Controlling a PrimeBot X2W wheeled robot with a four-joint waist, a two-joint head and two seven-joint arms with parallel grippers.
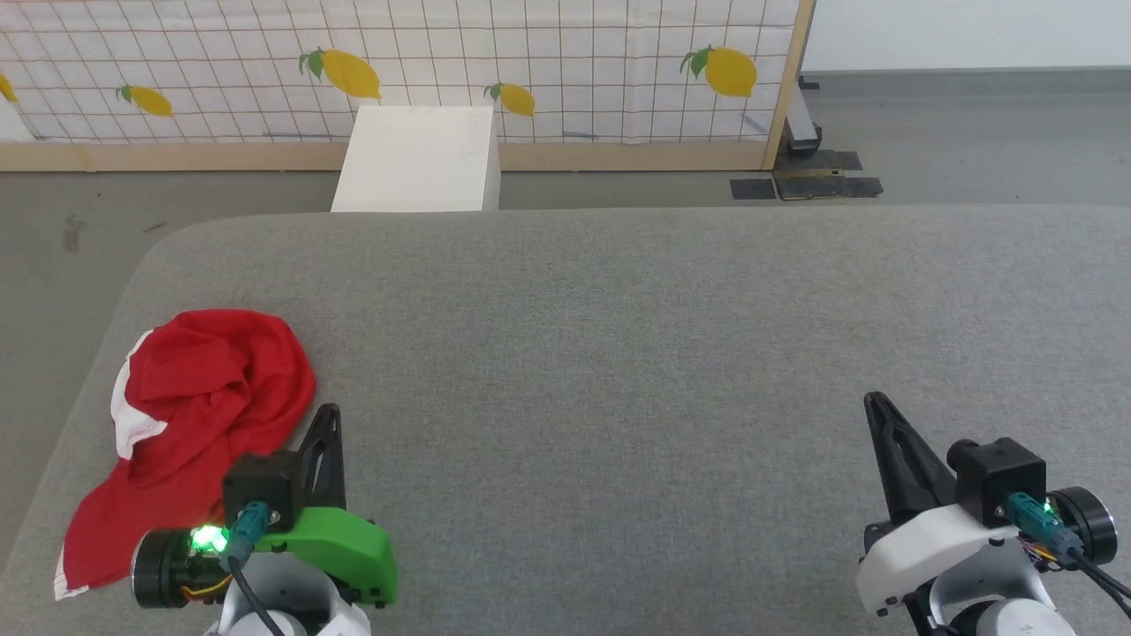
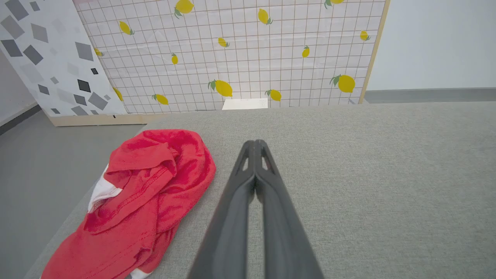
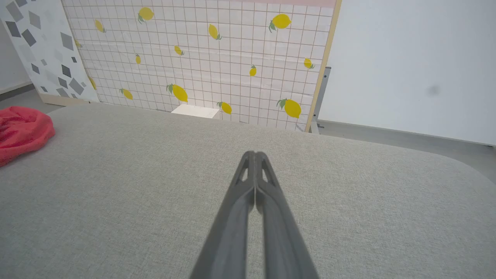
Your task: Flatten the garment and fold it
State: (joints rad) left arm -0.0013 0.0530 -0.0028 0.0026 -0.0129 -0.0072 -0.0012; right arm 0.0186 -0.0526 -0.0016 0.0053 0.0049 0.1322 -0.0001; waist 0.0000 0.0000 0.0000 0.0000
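The garment (image 1: 203, 415) lies crumpled at the near-left corner of the table (image 1: 618, 353). Its long axis runs from the near left edge away and rightward, with white trim on its left side. Just right of it the left hand (image 1: 329, 413) has its fingers pressed together, holding nothing. Well apart, the right hand (image 1: 875, 403) is likewise closed and empty.

You've got the shorts (image 1: 203, 415) on the cushion (image 1: 618, 353), left edge, near the front; a box (image 1: 415, 159) behind the far edge.
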